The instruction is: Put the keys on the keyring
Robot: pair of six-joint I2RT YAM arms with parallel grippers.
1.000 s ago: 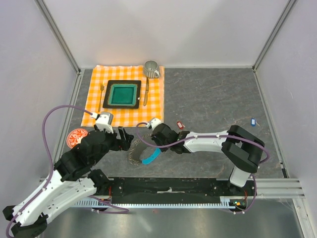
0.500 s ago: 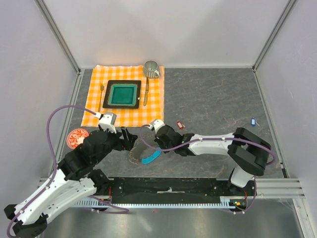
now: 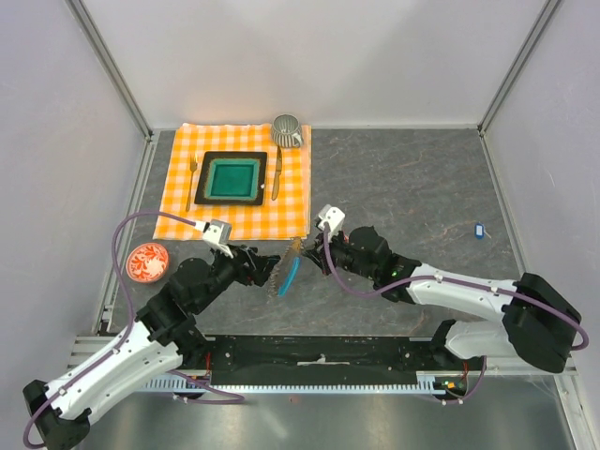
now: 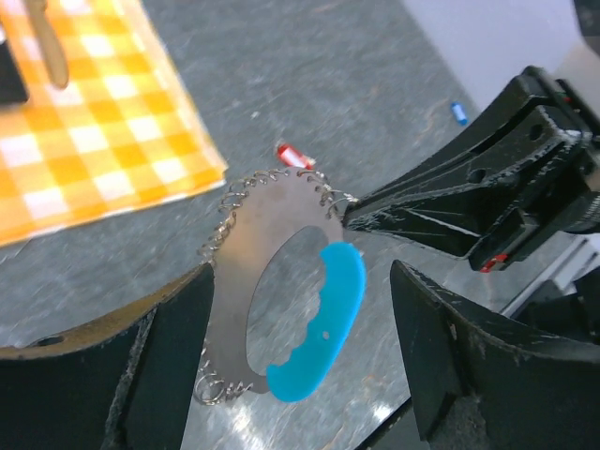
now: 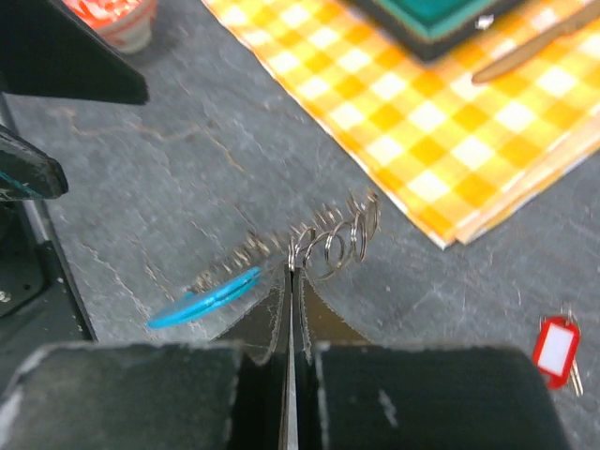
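Observation:
The keyring (image 3: 284, 270), a thin metal loop edged with coil rings and a light-blue strip (image 4: 323, 328), hangs on edge above the table. My right gripper (image 3: 307, 251) is shut on its coiled rim (image 5: 337, 234), pinching it at the fingertips (image 5: 292, 267). My left gripper (image 3: 270, 267) is open, its jaws wide apart on either side of the ring (image 4: 253, 234) without touching it (image 4: 302, 281). The red key (image 4: 293, 155) lies on the table past the ring; it also shows in the right wrist view (image 5: 557, 347). The blue key (image 3: 479, 229) lies far right.
An orange checked cloth (image 3: 178, 178) at the back left carries a green plate (image 3: 232, 178), a fork (image 3: 192, 183), a knife (image 3: 277, 173) and a cup (image 3: 287, 130). A red-patterned bowl (image 3: 147, 262) sits left of my left arm. Walls enclose the table.
My right gripper has moved up with the keyring, which went from lying flat to hanging on edge. My left gripper moved to the right, staying open around it.

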